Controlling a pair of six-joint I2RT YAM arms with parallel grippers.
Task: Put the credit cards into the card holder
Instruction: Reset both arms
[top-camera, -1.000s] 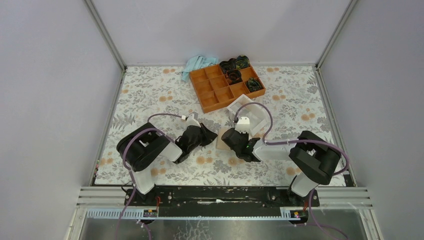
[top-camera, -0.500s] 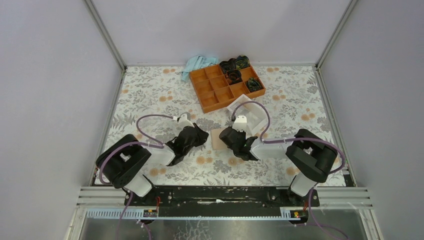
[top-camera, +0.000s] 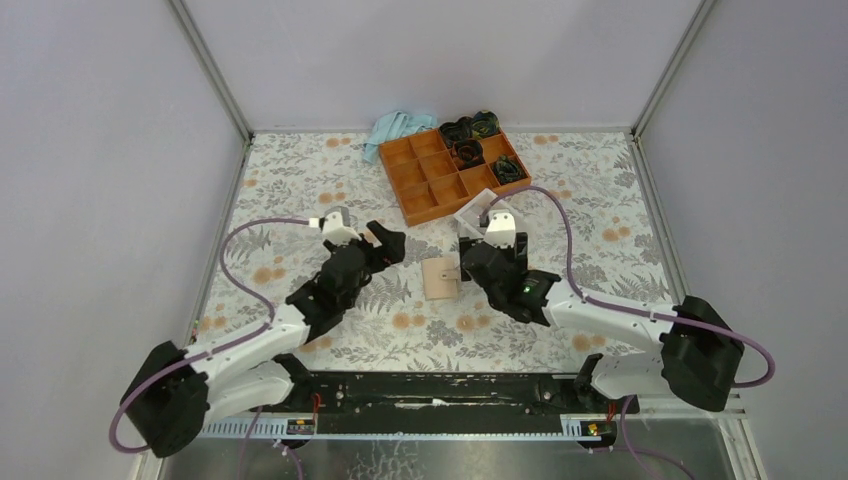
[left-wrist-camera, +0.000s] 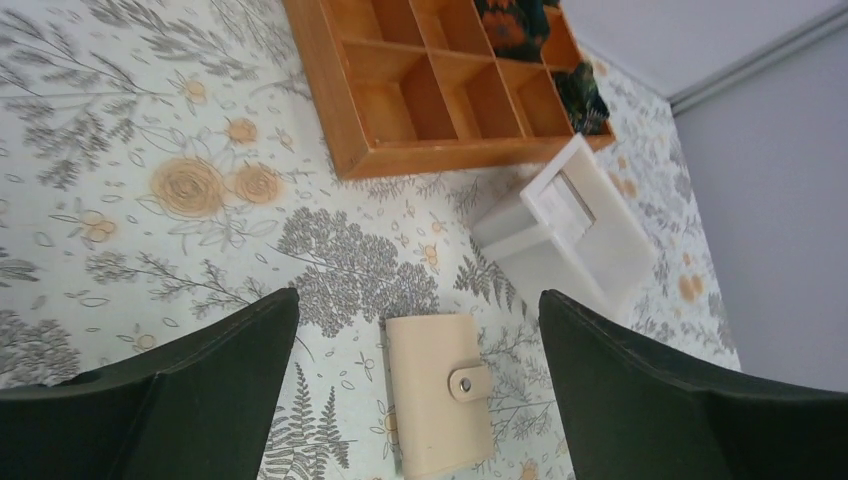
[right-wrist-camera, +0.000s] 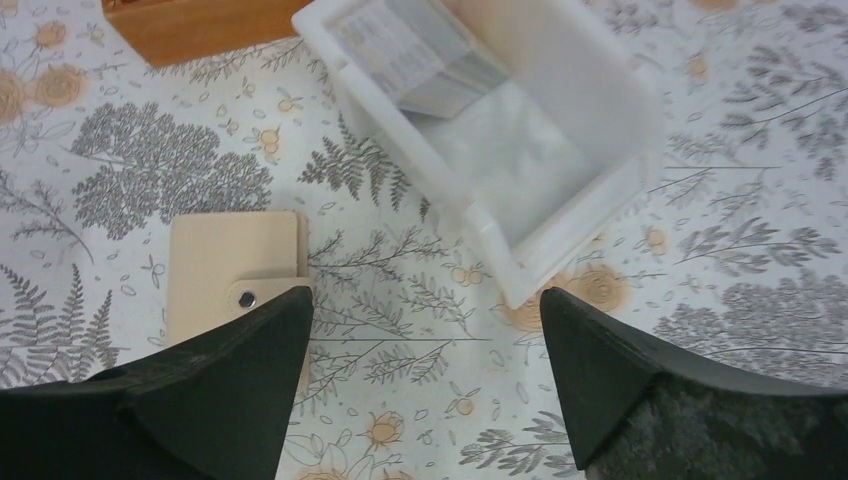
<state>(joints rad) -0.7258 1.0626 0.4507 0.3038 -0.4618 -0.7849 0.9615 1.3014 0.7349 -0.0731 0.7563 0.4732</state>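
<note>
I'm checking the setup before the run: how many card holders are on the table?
1. The tan card holder lies closed between the left gripper and the right gripper, in front of the white box. No other shows.

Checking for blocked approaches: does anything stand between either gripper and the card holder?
Nothing visible does. The card holder lies closed, tab snapped, in the open between the left gripper and the right gripper, both open. The white box sits beyond it, apart.
</note>
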